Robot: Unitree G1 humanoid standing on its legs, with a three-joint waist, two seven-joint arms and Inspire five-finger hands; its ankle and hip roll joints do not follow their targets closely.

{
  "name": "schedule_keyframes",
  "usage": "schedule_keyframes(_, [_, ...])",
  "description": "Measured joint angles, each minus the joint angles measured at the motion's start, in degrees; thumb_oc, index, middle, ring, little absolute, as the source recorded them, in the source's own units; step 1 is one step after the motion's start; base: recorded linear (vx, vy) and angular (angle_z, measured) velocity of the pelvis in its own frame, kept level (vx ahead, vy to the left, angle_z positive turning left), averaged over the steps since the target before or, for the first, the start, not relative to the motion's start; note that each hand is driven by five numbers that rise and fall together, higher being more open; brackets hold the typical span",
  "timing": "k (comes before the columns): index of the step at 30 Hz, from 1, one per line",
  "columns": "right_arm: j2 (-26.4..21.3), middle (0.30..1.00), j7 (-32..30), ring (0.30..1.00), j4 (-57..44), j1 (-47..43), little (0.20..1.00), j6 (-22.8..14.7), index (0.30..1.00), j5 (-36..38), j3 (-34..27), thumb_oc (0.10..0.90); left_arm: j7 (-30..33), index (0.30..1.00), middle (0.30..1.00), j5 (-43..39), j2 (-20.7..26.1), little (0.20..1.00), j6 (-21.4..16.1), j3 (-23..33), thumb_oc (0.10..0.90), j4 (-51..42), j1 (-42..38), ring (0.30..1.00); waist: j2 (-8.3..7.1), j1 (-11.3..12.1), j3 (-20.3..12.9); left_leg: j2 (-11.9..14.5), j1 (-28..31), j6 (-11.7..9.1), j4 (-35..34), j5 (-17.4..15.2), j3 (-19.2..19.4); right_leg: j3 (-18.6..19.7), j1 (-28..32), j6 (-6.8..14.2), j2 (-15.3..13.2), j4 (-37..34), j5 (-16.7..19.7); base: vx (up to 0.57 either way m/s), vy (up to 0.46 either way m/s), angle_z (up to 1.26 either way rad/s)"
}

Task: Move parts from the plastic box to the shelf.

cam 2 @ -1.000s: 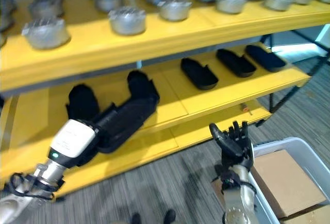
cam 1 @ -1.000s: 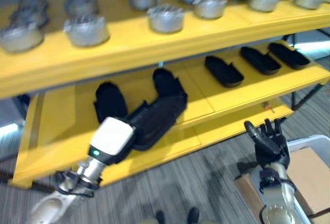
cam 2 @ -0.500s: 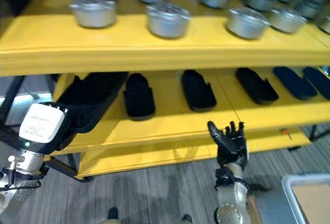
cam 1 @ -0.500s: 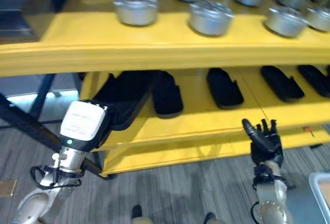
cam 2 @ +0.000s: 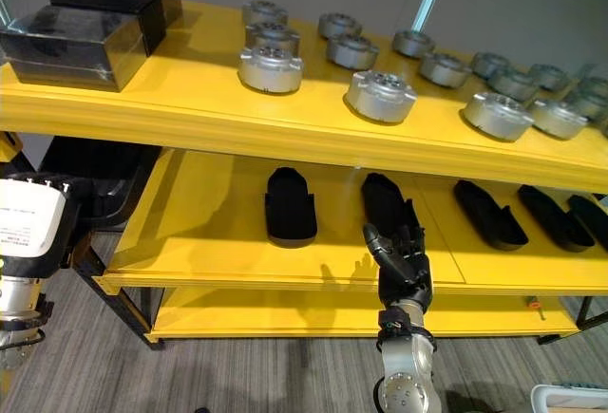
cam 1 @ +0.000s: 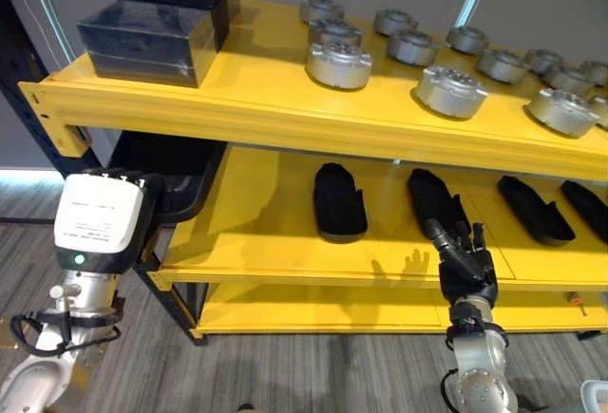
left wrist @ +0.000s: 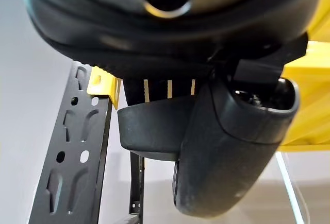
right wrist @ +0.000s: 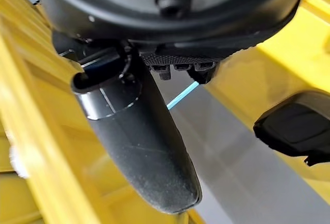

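The left hand (cam 1: 166,206) has its fingers clenched around a long, matte-black moulded part (cam 1: 176,171) at the yellow shelf (cam 1: 266,233); the right hand (cam 1: 463,263) is raised, fingers released.

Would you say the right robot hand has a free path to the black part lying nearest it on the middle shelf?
Probably yes: the right robot hand is open in front of the middle shelf, and nothing stands between it and the black part.

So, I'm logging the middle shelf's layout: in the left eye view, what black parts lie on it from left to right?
Short black part → black part behind the right robot hand → long black part → black part at the edge.
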Motion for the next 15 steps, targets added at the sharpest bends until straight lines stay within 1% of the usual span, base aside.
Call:
schedule_keyframes(1, [0.26,1.000,0.01,1.000,0.06,0.46,1.000,0.04,1.000,0.01,0.61,0.900,0.12,0.300,0.300,0.10,-0.13,0.300,-0.03,-0.20,0.400,0.04,0.10,0.300,-0.42,-0.27,-0.02,-0.74,-1.80,1.18,3.82,-1.42,-0.05,0.03,-0.09,-0.07,-0.90,-0.08,-0.04,0.03,0.219,0.04])
schedule_keyframes(2, [0.24,1.000,0.01,1.000,0.25,0.69,1.000,0.07,1.000,0.00,1.19,0.900,0.12,0.300,0.300,0.14,-0.12,0.300,-0.03,-0.21,0.400,0.03,0.32,0.300,-0.09,-0.38,0.23,-0.99,-2.15,1.19,4.74,-1.91,-0.01,0.08,-0.14,-0.28,-1.23,0.00,-0.14,0.01,0.208,0.05])
schedule_keyframes(3, [0.34,1.000,0.03,1.000,0.38,0.90,1.000,0.39,1.000,0.02,1.59,0.900,0.12,0.300,0.300,0.15,-0.14,0.300,0.07,-0.23,0.400,0.05,0.41,0.300,-0.69,-0.62,0.01,-1.49,-2.70,1.61,6.35,-2.47,0.14,0.38,-0.31,-1.52,-1.40,-0.06,-0.58,0.01,0.159,0.09])
schedule_keyframes(5, [0.38,1.000,0.10,1.000,0.32,1.29,1.000,0.66,1.000,0.02,1.77,0.900,0.13,0.300,0.300,0.19,-0.30,0.300,0.04,-0.65,0.400,0.02,0.42,0.300,-0.82,-1.10,-0.02,-2.46,-5.25,4.49,12.00,-4.82,0.05,0.28,-0.58,-3.09,-2.53,0.51,-1.27,0.00,0.142,0.09])
schedule_keyframes(6, [0.26,1.000,0.16,1.000,0.32,1.55,1.000,0.67,1.000,0.05,1.72,0.900,0.32,0.300,0.300,0.19,-0.28,0.300,-0.24,-1.39,0.400,-0.17,0.74,0.300,0.04,-1.15,0.38,-2.74,-6.32,4.83,14.84,-6.53,0.10,0.41,-0.90,-4.12,-2.93,1.05,-1.86,-0.03,0.122,-0.06])
schedule_keyframes(7, [0.19,1.000,0.20,1.000,0.32,1.79,1.000,0.79,1.000,0.05,1.80,0.900,0.45,0.300,0.300,0.17,-0.41,0.300,-0.31,-2.46,0.400,-0.61,1.10,0.300,0.50,-1.16,0.38,-2.75,-7.37,4.88,17.60,-8.17,0.43,0.53,-1.05,-6.33,-3.10,1.57,-3.16,-0.01,0.064,-0.17])
schedule_keyframes(8, [-0.01,1.000,0.23,1.000,0.38,2.21,1.000,0.90,1.000,0.06,2.30,0.900,0.45,0.300,0.300,0.18,-0.75,0.300,-0.78,-3.26,0.400,-0.72,1.23,0.300,2.03,-1.14,0.77,-2.38,-8.38,5.53,19.37,-9.28,0.63,0.18,-1.15,-7.84,-3.06,2.31,-4.38,-0.06,0.017,-0.34])
schedule_keyframes(9, [-0.15,1.000,0.49,1.000,0.62,2.52,1.000,1.85,1.000,0.10,3.69,0.900,0.37,0.300,0.300,0.20,-1.33,0.300,-1.28,-3.94,0.400,-0.86,1.56,0.300,2.37,-0.98,0.96,-1.14,-8.30,5.99,18.89,-9.31,1.87,0.34,-3.18,-5.69,-2.96,6.66,-3.93,-0.02,-0.019,-0.40])
schedule_keyframes(10, [-0.18,1.000,0.56,1.000,0.49,2.90,1.000,2.44,1.000,0.10,5.26,0.900,0.31,0.300,0.300,0.22,-1.51,0.300,-1.51,-4.22,0.400,-0.83,2.27,0.300,2.57,-1.32,1.10,-0.60,-7.49,6.28,17.22,-8.58,2.11,-0.11,-4.71,-3.66,-1.36,9.80,-3.26,-0.01,-0.058,-0.61])
schedule_keyframes(11, [-0.29,1.000,1.75,1.000,0.32,2.95,1.000,2.83,1.000,0.10,6.68,0.900,0.27,0.300,0.300,0.16,-2.37,0.300,-1.49,-4.88,0.400,-0.28,2.57,0.300,2.54,-1.30,1.17,-0.34,-5.60,6.78,12.88,-6.46,3.00,0.71,-6.75,-1.20,2.55,11.67,-3.38,-0.01,-0.057,-0.53])
schedule_keyframes(12, [-0.59,1.000,2.37,1.000,-0.02,2.78,1.000,2.89,1.000,0.11,7.12,0.900,0.14,0.300,0.300,-0.29,-3.12,0.300,-1.16,-5.52,0.400,-0.03,2.49,0.300,2.97,-1.41,1.38,0.03,-4.92,6.37,10.19,-5.06,3.38,2.74,-6.88,0.27,5.31,9.55,-4.43,0.02,-0.067,-0.29])
schedule_keyframes(13, [-1.01,1.000,2.77,1.000,-0.83,3.10,1.000,2.91,1.000,0.11,7.16,0.900,-0.39,0.300,0.300,-0.30,-3.08,0.300,-1.09,-5.84,0.400,-0.02,2.35,0.300,3.02,-2.35,1.42,-0.33,-4.81,6.05,8.27,-3.91,2.91,3.45,-6.47,0.38,6.92,7.01,-4.17,0.05,-0.070,0.12])
schedule_keyframes(14, [-1.70,1.000,3.02,1.000,-1.18,3.10,1.000,2.91,1.000,0.11,7.03,0.900,-1.00,0.300,0.300,-0.30,-3.05,0.300,-1.09,-5.85,0.400,-0.02,2.25,0.300,2.93,-3.11,1.45,-1.17,-4.57,6.26,6.71,-2.90,2.65,3.54,-6.06,0.11,7.10,5.07,-3.81,0.07,-0.097,0.23])
schedule_keyframes(15, [-2.33,1.000,3.07,1.000,-1.22,3.03,1.000,2.93,1.000,0.12,6.84,0.900,-1.34,0.300,0.300,-0.29,-3.30,0.300,-1.10,-5.99,0.400,0.13,2.25,0.300,2.89,-3.15,1.47,-1.73,-3.91,6.22,5.50,-2.29,2.78,3.44,-5.53,-0.17,6.92,3.93,-3.42,0.08,-0.107,0.24])
